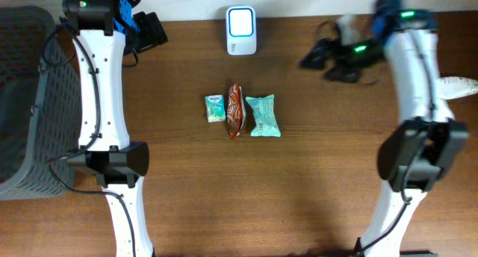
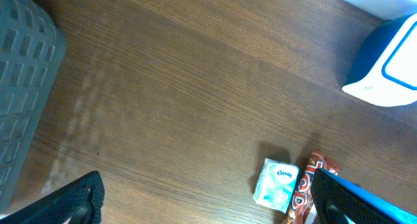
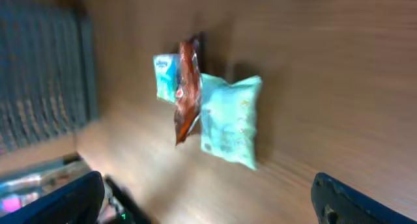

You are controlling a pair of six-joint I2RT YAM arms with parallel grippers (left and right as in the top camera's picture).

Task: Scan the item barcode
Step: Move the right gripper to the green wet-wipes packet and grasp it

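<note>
The grey basket [image 1: 30,100] stands far left of the scanner [image 1: 241,31]. The left tool [image 1: 149,33] hovers just left of the scanner, its jaws spread wide and empty. 3 packets lie in a row on the surface [image 1: 321,175], in front of the scanner on the robot's side: a small tissue pack [image 1: 215,107], a brown snack bar [image 1: 236,110] and a teal pouch [image 1: 263,116], close together. The right tool [image 1: 327,65], blurred, hangs right of the scanner, jaws parted and holding nothing.

No packet is lifted, so this looks like the picking stage. Next, 1 tool must drop over a packet, close on it, raise it and turn its barcode toward the scanner's face. No barcode is readable here.
</note>
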